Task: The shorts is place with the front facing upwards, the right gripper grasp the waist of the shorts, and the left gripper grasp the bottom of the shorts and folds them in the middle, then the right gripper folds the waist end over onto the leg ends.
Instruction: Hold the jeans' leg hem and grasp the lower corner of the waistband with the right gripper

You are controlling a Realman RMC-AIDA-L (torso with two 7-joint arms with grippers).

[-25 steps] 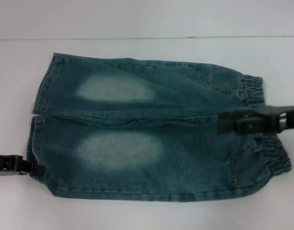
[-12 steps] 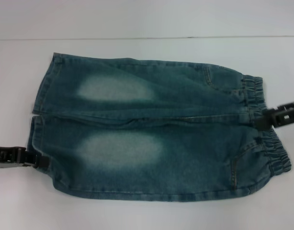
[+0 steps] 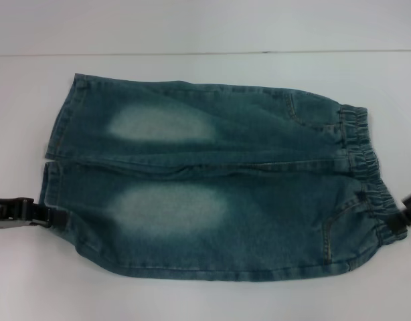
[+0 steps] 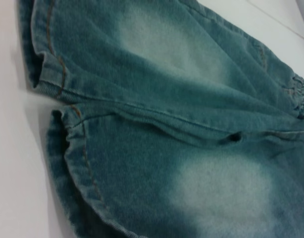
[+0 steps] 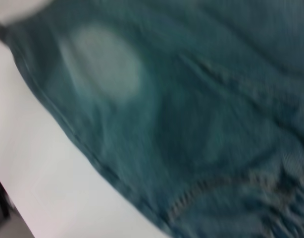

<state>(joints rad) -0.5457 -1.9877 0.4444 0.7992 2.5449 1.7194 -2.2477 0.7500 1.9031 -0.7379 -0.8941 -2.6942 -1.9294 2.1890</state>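
Observation:
The denim shorts (image 3: 212, 180) lie flat on the white table, front up, with two faded patches. The gathered elastic waist (image 3: 369, 174) points right and the two stitched leg ends (image 3: 55, 140) point left. My left gripper (image 3: 51, 217) sits low at the left edge of the head view, its tip against the hem of the nearer leg. Only partly in view at the right edge, my right gripper (image 3: 403, 224) is beside the nearer corner of the waist. The left wrist view shows both leg hems (image 4: 48, 64) close up. The right wrist view shows denim (image 5: 191, 114) and the elastic band (image 5: 285, 208).
The white table (image 3: 205, 297) surrounds the shorts on all sides. Its far edge (image 3: 192, 53) runs across the top of the head view, with a pale wall behind it.
My right gripper has pulled back from over the middle of the shorts, moving right and nearer, to the near waist corner. The left gripper has barely shifted. The shorts lie as before, except that the nearer leg's hem corner is drawn inward a little.

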